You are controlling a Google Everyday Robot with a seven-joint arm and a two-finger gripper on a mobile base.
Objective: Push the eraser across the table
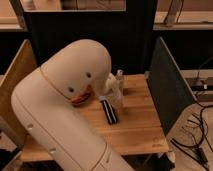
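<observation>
The eraser, a black oblong block with a greyish-blue face, lies lengthwise near the middle of the light wooden table. My big white arm reaches in from the lower left and hides the table's left half. My gripper hangs at the arm's tip, just above and behind the eraser's far end; I cannot tell whether it touches the eraser. A small pale upright bottle stands right behind the gripper.
A dark upright panel borders the table on the right and another at the back. A wooden panel stands on the left. Cables lie on the floor to the right.
</observation>
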